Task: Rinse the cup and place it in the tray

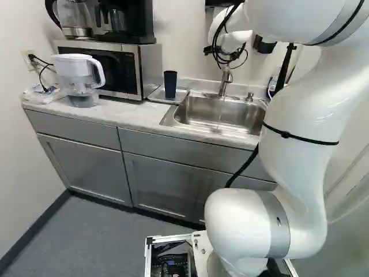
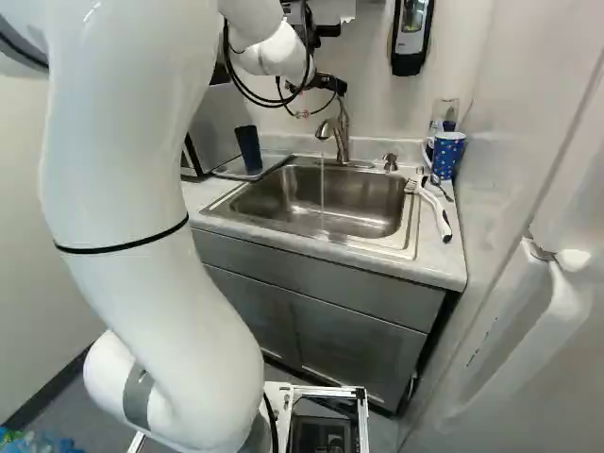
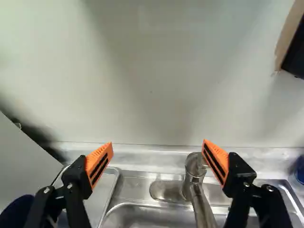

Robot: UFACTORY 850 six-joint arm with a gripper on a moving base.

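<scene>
Hanging near the faucet at the back of the sink, the robot's pincer [image 2: 324, 101] stands wide, gripping nothing. In the wrist view the two orange pads [image 3: 99, 164] are well apart on either side of the pincer's [image 3: 158, 144] gap. Faucet [image 2: 343, 127] shows in that gap, low; whether either finger touches it, can't tell.

Water [image 2: 322, 189]: thin stream from the spout into the sink [image 2: 368, 203], below the pincer.

Cup [image 1: 170, 84]: dark, not in the pincer. It stands in the tray [image 1: 154, 96], below and to the pincer's left, beside the sink. Only part of it shows in the wrist view, out past the left finger. Whether it's wet or dry, can't tell.

Further left of the pincer: microwave [image 1: 149, 63] with coffee maker [image 1: 124, 20] and glass kettle [image 1: 75, 14] on top, then a white-handled pitcher [image 1: 81, 81] on the counter [image 1: 135, 112].

Right of the pincer and lower: blue patterned mug [image 2: 449, 156] on the counter past the sink, with a spoon [image 2: 442, 189] and a white-handled brush [image 2: 439, 212] near it. Soap dispenser [image 2: 411, 33] is on the wall, also to the pincer's right.
</scene>
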